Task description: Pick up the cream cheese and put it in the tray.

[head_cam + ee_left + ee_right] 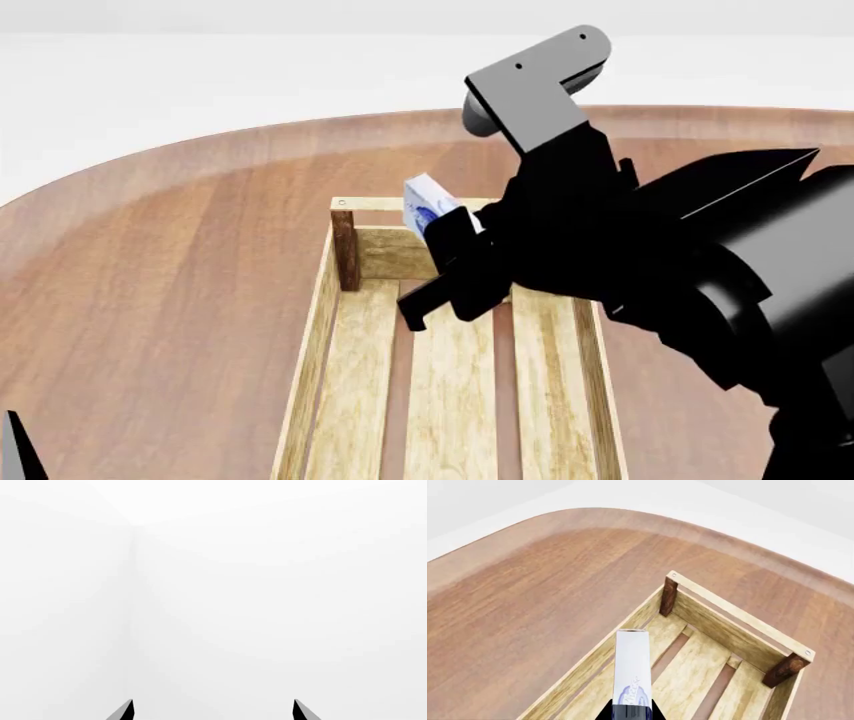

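My right gripper point(631, 714) is shut on the cream cheese point(632, 672), a small flat white box with a blue oval logo, and holds it in the air over the far end of the tray point(730, 615). In the head view the box point(430, 206) sticks out past the black right arm, above the middle of the tray's point(350, 330) far end. The tray is a long light-wood crate with slatted bottom and dark corner posts. My left gripper point(213, 711) is open and empty, facing a blank white surface; one fingertip point(19, 445) shows at the head view's lower left.
The tray lies on a round wooden table point(160, 280). The right arm point(667, 270) hides the tray's far right corner in the head view. White floor lies beyond the table's edge point(507, 525).
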Motion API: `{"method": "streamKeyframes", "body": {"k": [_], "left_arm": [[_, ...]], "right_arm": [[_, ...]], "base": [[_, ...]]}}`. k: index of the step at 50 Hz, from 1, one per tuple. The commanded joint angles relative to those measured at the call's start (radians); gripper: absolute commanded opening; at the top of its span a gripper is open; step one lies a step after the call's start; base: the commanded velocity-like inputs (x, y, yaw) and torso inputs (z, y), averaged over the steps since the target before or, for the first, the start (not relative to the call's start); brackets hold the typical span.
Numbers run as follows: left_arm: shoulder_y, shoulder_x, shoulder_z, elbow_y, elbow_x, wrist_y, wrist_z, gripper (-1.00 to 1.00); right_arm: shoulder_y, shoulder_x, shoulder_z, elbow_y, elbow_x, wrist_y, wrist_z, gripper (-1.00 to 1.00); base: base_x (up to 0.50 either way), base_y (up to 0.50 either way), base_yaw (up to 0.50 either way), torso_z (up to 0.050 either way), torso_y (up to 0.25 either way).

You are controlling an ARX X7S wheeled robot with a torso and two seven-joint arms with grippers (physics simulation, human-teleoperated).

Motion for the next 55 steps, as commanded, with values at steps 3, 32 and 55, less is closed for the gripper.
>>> {"method": "streamKeyframes", "body": {"k": [3,32,55], "left_arm": [[-0.001,-0.001,0.003,-0.001,0.001,0.004,-0.004,1.00],[-0.004,0.000,0.006,0.001,0.016,-0.013,-0.016,1.00],[-0.005,-0.003,0.009,-0.003,0.014,-0.003,-0.023,1.00]], "right_arm": [[0.002,0.007,0.007,-0.010,0.003,-0.007,0.001,-1.00],[0.003,0.009,-0.002,-0.008,0.009,-0.016,0.007,-1.00],[0.001,0.014,-0.013,0.007,0.004,-0.034,0.010,-1.00]], "base": [[0.00,0.00,0.00,0.000,0.000],[0.00,0.00,0.00,0.000,-0.034],[0.00,0.00,0.00,0.000,-0.079]]}}
